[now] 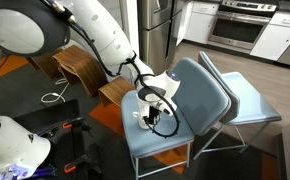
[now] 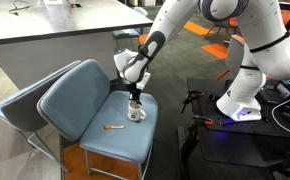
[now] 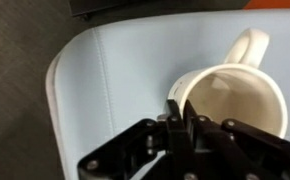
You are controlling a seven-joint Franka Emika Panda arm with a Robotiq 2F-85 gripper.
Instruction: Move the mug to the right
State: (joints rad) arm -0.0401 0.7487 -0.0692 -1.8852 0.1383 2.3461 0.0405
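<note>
We find the small white ceramic mug (image 3: pixel 235 100) upright on the pale blue padded chair seat (image 3: pixel 115 80), toward the seat edge nearest the robot's base in an exterior view (image 2: pixel 136 113). The black Robotiq gripper (image 3: pixel 182 108) hangs directly over the mug's rim, roughly a quarter-turn round from the looped handle (image 3: pixel 247 45). Its jaws are drawn almost together, and we judge that they pinch the mug's wall. The contact itself is blurred and hidden by the fingers. We cannot tell whether the base rests on the seat. A small orange pen or marker lies just beside it.
</note>
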